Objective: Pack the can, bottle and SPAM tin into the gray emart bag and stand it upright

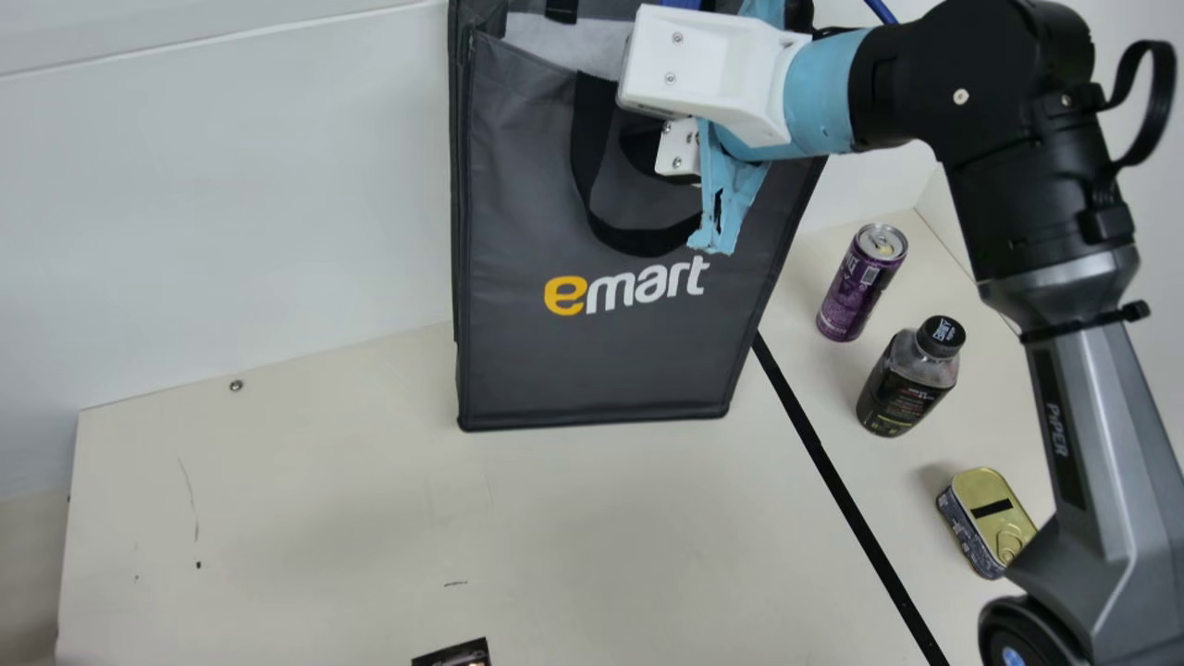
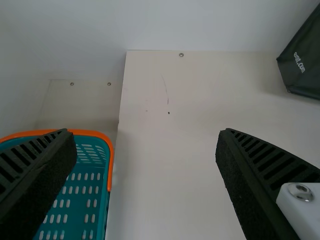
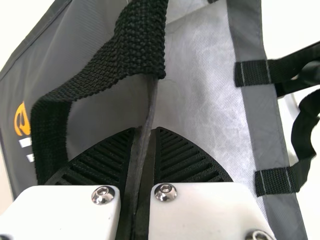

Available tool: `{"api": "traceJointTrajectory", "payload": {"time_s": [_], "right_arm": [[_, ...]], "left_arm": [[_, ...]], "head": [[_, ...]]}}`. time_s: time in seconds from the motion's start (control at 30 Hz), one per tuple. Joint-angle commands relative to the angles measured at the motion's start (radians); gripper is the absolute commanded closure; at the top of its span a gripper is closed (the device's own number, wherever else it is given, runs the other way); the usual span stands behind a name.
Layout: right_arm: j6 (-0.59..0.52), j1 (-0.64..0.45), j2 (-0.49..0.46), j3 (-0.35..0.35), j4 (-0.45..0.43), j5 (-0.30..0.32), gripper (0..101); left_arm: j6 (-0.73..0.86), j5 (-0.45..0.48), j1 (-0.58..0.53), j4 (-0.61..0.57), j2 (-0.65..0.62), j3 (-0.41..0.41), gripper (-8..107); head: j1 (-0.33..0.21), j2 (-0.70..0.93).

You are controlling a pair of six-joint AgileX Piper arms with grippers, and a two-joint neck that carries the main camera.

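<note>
Gripping and loading hazards at the gray emart bag (image 1: 592, 370). The bag stands on the worktop (image 1: 324, 518) near the wall, its mouth upward. In the right wrist view, the right claw (image 3: 145, 131) is closed on the upper edge of the logo panel, beside the looped black handle (image 3: 145, 45). The left claw (image 2: 146, 134) is spread wide with nothing between its fingers; a teal basket (image 2: 95, 134) lies near it.

The can (image 1: 856, 287) and the bottle (image 1: 902, 388) stand upright outside the bag; the SPAM tin (image 1: 990, 518) lies flat near the right forearm (image 1: 1091, 407).

Probable faults: (a) a hard pull on this single edge may tip or drag the bag, which has nothing in it to be seen as ballast; (b) the handle, or the ragged blue tape (image 1: 731, 194) hanging beside it, may snag as the claw withdraws; (c) the soft mouth may sag on release, so that a lowered item strikes the edge; (d) a wide approach to the can may topple the bottle; (e) the low tin may slip from a shallow grasp.
</note>
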Motion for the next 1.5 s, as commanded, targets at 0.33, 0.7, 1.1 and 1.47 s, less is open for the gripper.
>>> {"api": "traceJointTrajectory", "payload": {"time_s": [0.33,0.7,1.1,1.47], "right_arm": [[0.030,0.049,-0.128,0.081,-0.041,-0.001,101],[0.044,0.117,-0.245,0.160,-0.082,-0.001,101],[0.059,0.186,-0.359,0.249,-0.122,-0.001,101],[0.069,0.234,-0.442,0.359,-0.160,-0.001,101]], "left_arm": [[0.000,0.000,0.000,0.000,0.000,0.000,9],[0.000,0.000,0.000,0.000,0.000,0.000,9],[0.000,0.000,0.000,0.000,0.000,0.000,9],[0.000,0.000,0.000,0.000,0.000,0.000,9]], "head": [[-0.023,-0.002],[-0.023,-0.002],[-0.023,-0.002],[-0.023,-0.002]]}}
